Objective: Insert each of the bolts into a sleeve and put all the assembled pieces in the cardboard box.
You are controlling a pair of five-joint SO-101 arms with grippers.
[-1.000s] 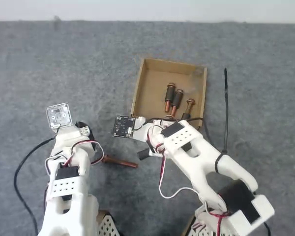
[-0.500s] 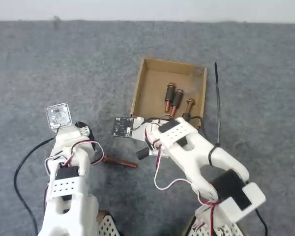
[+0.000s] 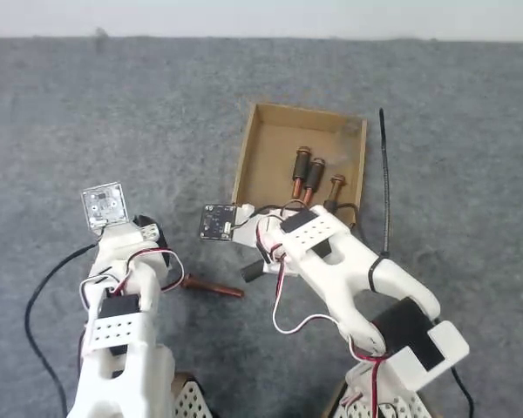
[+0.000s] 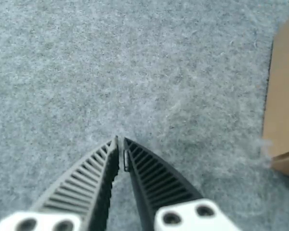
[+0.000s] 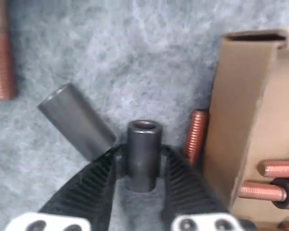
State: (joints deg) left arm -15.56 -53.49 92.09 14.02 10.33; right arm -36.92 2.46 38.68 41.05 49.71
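Note:
My right gripper is shut on an upright dark sleeve just off the near corner of the cardboard box. A second sleeve lies loose on the carpet beside it, and a copper bolt rests against the box wall. Another bolt lies farther out. From above, the right gripper sits under its arm, with the loose sleeve and a bolt close by. The box holds three assembled pieces. My left gripper is shut over bare carpet, holding nothing.
Grey carpet covers the table. A thin black cable runs along the box's right side. The left arm stands at the lower left, apart from the parts. A corner of the box appears in the left wrist view.
The right arm has swung a little to the left, its elbow and base shifting with the black cable. The left arm and the loose bolt have not moved.

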